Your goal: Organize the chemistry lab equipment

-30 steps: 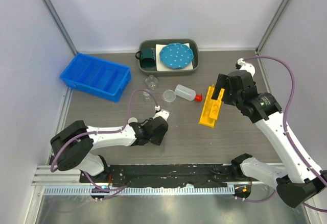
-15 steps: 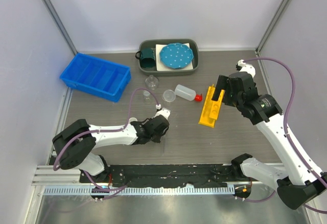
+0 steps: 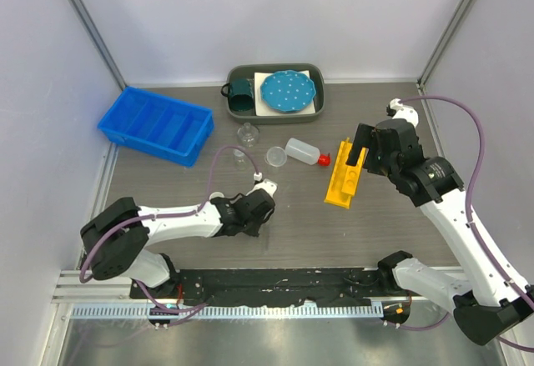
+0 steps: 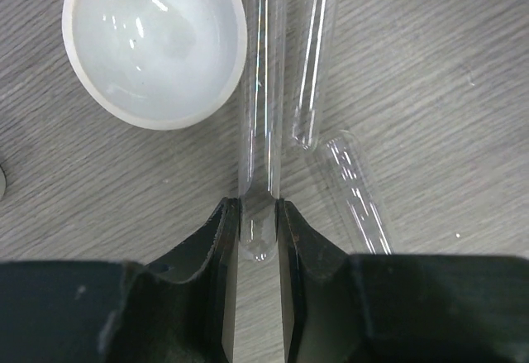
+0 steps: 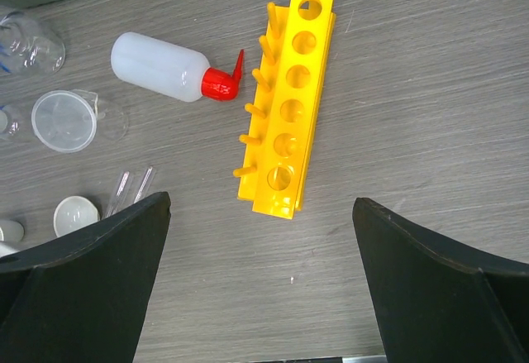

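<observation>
My left gripper (image 4: 258,224) is shut on the round end of a clear test tube (image 4: 261,90) lying on the table. Two more test tubes (image 4: 312,57) lie beside it, and a white round dish (image 4: 154,45) is just left of them. In the top view my left gripper (image 3: 260,198) is low at centre. My right gripper (image 5: 261,206) is open and empty, held above the far end of the yellow holed rack (image 5: 291,98). The rack (image 3: 344,174) lies flat, with the white squeeze bottle (image 3: 302,151) and its red nozzle to its left. The right gripper (image 3: 360,146) is over the rack's far end.
A beaker (image 3: 275,157), a clear flask (image 3: 248,134) and a small vial (image 3: 239,157) stand left of the bottle. A blue divided bin (image 3: 156,124) is at the left. A grey tray (image 3: 236,114) at the back holds a teal mug (image 3: 242,92) and a dotted blue plate (image 3: 288,90).
The left arm has shifted slightly at the test tubes. The right arm has hardly moved. No object has changed place.
</observation>
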Motion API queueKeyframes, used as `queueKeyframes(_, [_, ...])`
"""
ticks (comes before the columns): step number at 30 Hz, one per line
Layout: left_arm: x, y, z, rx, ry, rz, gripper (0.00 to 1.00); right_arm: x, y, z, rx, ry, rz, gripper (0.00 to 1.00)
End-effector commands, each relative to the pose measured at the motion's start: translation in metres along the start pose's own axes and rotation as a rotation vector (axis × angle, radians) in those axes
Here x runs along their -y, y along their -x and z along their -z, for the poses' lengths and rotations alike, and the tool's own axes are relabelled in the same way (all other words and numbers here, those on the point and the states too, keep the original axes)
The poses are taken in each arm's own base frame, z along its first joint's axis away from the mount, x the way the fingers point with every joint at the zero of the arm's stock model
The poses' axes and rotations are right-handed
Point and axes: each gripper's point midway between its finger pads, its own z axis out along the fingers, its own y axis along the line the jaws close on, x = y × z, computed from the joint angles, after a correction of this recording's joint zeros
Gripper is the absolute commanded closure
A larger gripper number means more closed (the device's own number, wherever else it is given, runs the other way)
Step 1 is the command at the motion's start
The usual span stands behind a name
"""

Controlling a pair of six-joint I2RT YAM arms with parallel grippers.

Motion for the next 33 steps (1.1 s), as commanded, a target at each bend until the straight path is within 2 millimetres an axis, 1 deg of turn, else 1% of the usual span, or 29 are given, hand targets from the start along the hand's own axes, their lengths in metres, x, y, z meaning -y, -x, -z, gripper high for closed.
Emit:
queueKeyframes(1, [0.016, 0.024, 0.027, 0.029, -0.045, -0.025, 1.00, -0.006, 0.005, 0.005, 0.031, 0.039, -0.023, 0.02])
queueKeyframes(2, [0.019, 0.029, 0.032, 0.036, -0.052, -0.030, 1.00, -0.006, 0.004, 0.004, 0.027, 0.037, -0.021, 0.02])
queueKeyframes(3, [0.027, 0.039, 0.041, 0.059, -0.073, -0.036, 1.00, -0.006, 0.003, 0.004, 0.027, 0.040, -0.020, 0.02])
queueKeyframes(5, [0.031, 0.043, 0.053, 0.057, -0.087, -0.050, 1.00, -0.006, 0.002, 0.004, 0.027, 0.043, -0.019, 0.02])
queueKeyframes(6, [0.038, 0.054, 0.062, 0.081, -0.113, -0.053, 1.00, -0.005, -0.001, 0.003, 0.023, 0.041, -0.017, 0.02])
queueKeyframes(8, [0.045, 0.058, 0.078, 0.080, -0.158, -0.064, 1.00, -0.004, -0.004, 0.002, 0.016, 0.045, -0.013, 0.02])
queueKeyframes(9, [0.050, 0.068, 0.089, 0.103, -0.185, -0.067, 1.00, -0.003, -0.008, 0.001, 0.008, 0.045, -0.008, 0.02])
queueKeyframes(11, [0.058, 0.071, 0.107, 0.106, -0.252, -0.073, 1.00, -0.006, -0.011, 0.004, 0.006, 0.072, -0.010, 0.02])
queueKeyframes(12, [0.061, 0.074, 0.116, 0.113, -0.281, -0.081, 1.00, -0.006, -0.017, 0.002, -0.003, 0.081, -0.006, 0.02])
queueKeyframes(13, [0.069, 0.074, 0.128, 0.115, -0.347, -0.085, 1.00, -0.016, -0.020, 0.004, -0.016, 0.141, -0.005, 0.02])
queueKeyframes(14, [0.073, 0.075, 0.134, 0.120, -0.379, -0.092, 1.00, -0.020, -0.025, 0.006, -0.028, 0.177, -0.005, 0.02])
queueKeyframes(15, [0.076, 0.074, 0.140, 0.121, -0.411, -0.101, 1.00, -0.026, -0.026, 0.008, -0.032, 0.222, 0.002, 0.02])
queueKeyframes(16, [0.083, 0.073, 0.151, 0.123, -0.472, -0.106, 1.00, -0.037, -0.033, 0.014, -0.059, 0.294, 0.007, 0.02])
queueKeyframes(18, [0.089, 0.071, 0.160, 0.135, -0.535, -0.111, 1.00, -0.051, -0.036, 0.027, -0.064, 0.406, 0.014, 0.03])
queueKeyframes(19, [0.090, 0.071, 0.169, 0.155, -0.567, -0.108, 1.00, -0.062, -0.040, 0.037, -0.088, 0.490, 0.020, 0.03])
queueKeyframes(20, [0.094, 0.065, 0.173, 0.144, -0.612, -0.114, 1.00, -0.067, -0.041, 0.044, -0.089, 0.531, 0.022, 0.03])
queueKeyframes(21, [0.097, 0.066, 0.178, 0.161, -0.642, -0.112, 1.00, -0.070, -0.039, 0.055, -0.070, 0.577, 0.025, 0.03])
queueKeyframes(22, [0.100, 0.064, 0.183, 0.162, -0.672, -0.112, 1.00, -0.074, -0.040, 0.063, -0.074, 0.619, 0.029, 0.03])
queueKeyframes(23, [0.103, 0.060, 0.193, 0.167, -0.724, -0.121, 1.00, -0.080, -0.043, 0.074, -0.087, 0.683, 0.035, 0.03])
queueKeyframes(25, [0.108, 0.057, 0.204, 0.171, -0.787, -0.133, 1.00, -0.087, -0.047, 0.091, -0.105, 0.768, 0.043, 0.05])
queueKeyframes(26, [0.112, 0.052, 0.214, 0.167, -0.839, -0.145, 1.00, -0.094, -0.052, 0.103, -0.134, 0.837, 0.046, 0.05])
queueKeyframes(29, [0.116, 0.051, 0.225, 0.183, -0.898, -0.159, 1.00, -0.100, -0.055, 0.123, -0.156, 0.929, 0.037, 0.08])
queueKeyframes(30, [0.118, 0.051, 0.232, 0.197, -0.930, -0.167, 1.00, -0.103, -0.057, 0.133, -0.173, 0.979, 0.042, 0.08])
queueKeyframes(31, [0.119, 0.049, 0.234, 0.197, -0.948, -0.172, 1.00, -0.103, -0.058, 0.143, -0.166, 1.009, 0.043, 0.08])
queueKeyframes(32, [0.120, 0.049, 0.239, 0.206, -0.966, -0.177, 1.00, -0.103, -0.059, 0.148, -0.167, 1.026, 0.046, 0.08])
queueKeyframes(33, [0.122, 0.049, 0.247, 0.222, -1.006, -0.187, 1.00, -0.102, -0.062, 0.154, -0.180, 1.049, 0.052, 0.08])
